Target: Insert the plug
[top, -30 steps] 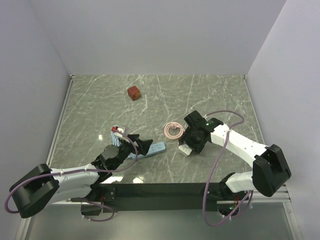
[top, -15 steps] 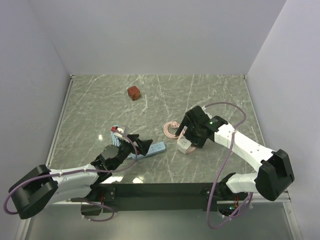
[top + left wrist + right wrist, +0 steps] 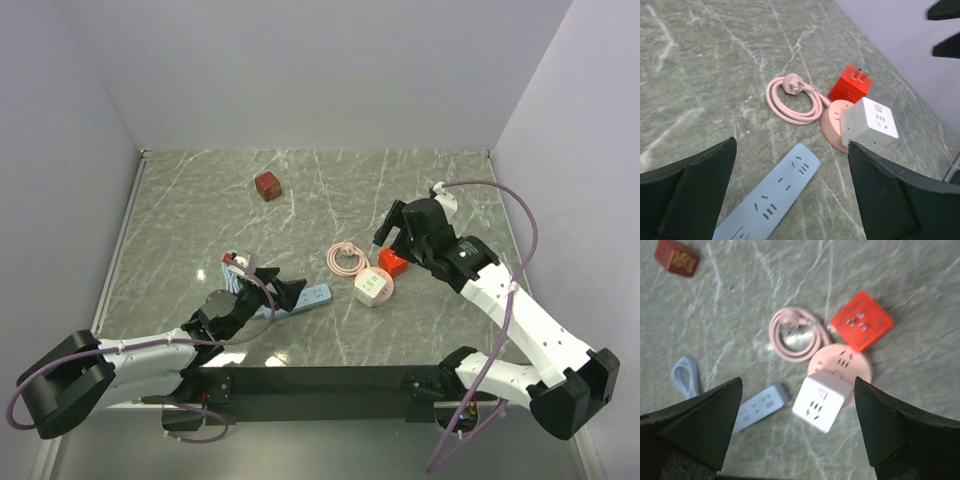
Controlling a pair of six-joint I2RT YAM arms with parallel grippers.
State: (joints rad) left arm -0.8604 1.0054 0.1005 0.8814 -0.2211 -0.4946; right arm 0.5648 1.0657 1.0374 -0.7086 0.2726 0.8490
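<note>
Plug (image 3: 393, 262): bright red cube lying on the table (image 3: 200, 210), free of both claws. It sits just beside the pink disc (image 3: 832, 122) at the disc's far right edge; contact between them not resolvable. Small prongs show on its upper face in the right wrist view.

White cube (image 3: 871, 121): overlaps the near left edge of the pink disc, tilted. Seated or merely resting, cannot tell.

Pink cord (image 3: 792, 97): coiled flat on the far left side of the disc, touching its rim.

Power strip (image 3: 305, 298): light blue, lying at a slant near left of the disc. A band of bare marble separates its tip from the disc.

Left claw (image 3: 280, 285): spread wide, holding nothing, low over the strip with one finger on either side of it.

Right claw (image 3: 797, 385): spread wide, holding nothing, raised above the table on the far right of the disc. Disc, plug and white cube all show in the gap between its fingers.

Dark red cube (image 3: 267, 186): well apart from the disc, far left, alone on the marble.

Blue cable (image 3: 685, 380): small coil left of the disc, beyond the strip.

Bare marble runs from the plug's right side to the right wall.
</note>
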